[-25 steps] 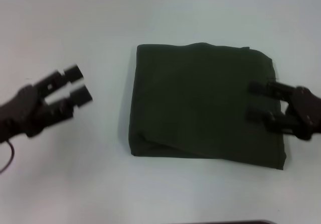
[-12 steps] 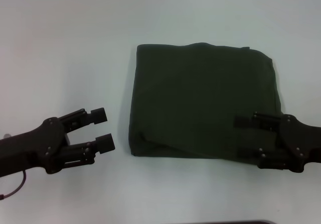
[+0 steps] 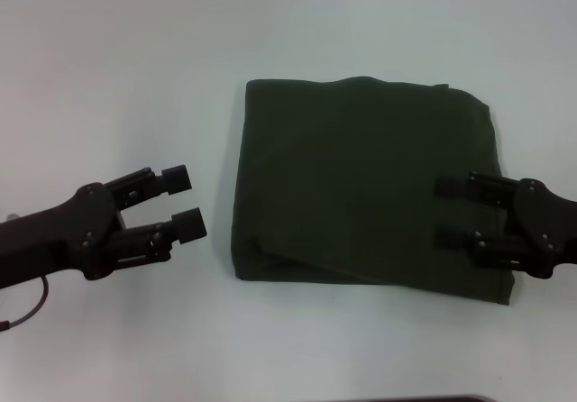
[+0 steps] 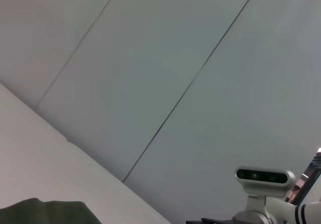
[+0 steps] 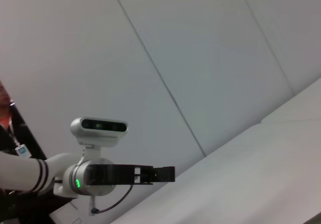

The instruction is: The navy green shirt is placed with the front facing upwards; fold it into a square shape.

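Note:
The navy green shirt (image 3: 361,186) lies folded into a rough square on the white table, plain green side up, with its lettering hidden. One corner of it shows in the left wrist view (image 4: 45,211). My left gripper (image 3: 185,202) is open and empty, just left of the shirt's near left corner. My right gripper (image 3: 447,212) is open above the shirt's right edge with nothing between its fingers. The left gripper also shows far off in the right wrist view (image 5: 160,174).
The white table (image 3: 135,59) spreads all round the shirt. A dark edge (image 3: 406,398) shows at the near rim of the head view. The right arm's wrist camera (image 4: 265,176) shows in the left wrist view.
My left gripper has swung toward me and right, up to the shirt's near left corner. My right gripper dipped toward me over the right edge, then came partly back. The shirt has not moved.

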